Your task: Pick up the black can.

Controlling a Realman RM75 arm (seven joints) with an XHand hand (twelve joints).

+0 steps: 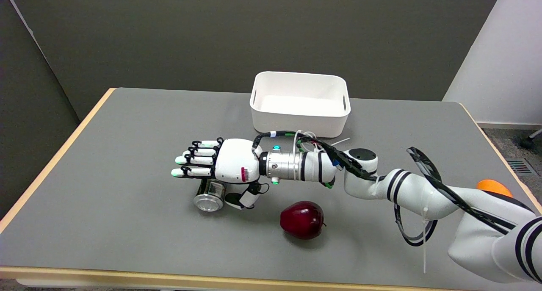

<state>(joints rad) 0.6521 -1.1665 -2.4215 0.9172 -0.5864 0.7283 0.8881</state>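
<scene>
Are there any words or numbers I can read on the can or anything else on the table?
No text can be read here.
Black can: a pale label patch on its side, too small and blurred to read.
Right hand: a small red mark on its white shell, not readable.
White bin and apple: no text.

Right hand [224, 166] reaches leftward, palm down, fingers extended.

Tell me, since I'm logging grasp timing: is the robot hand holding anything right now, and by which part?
Nothing is held yet. The right robot hand hangs over the black metal can lying on its side, fingers straight and thumb beside the can.
</scene>
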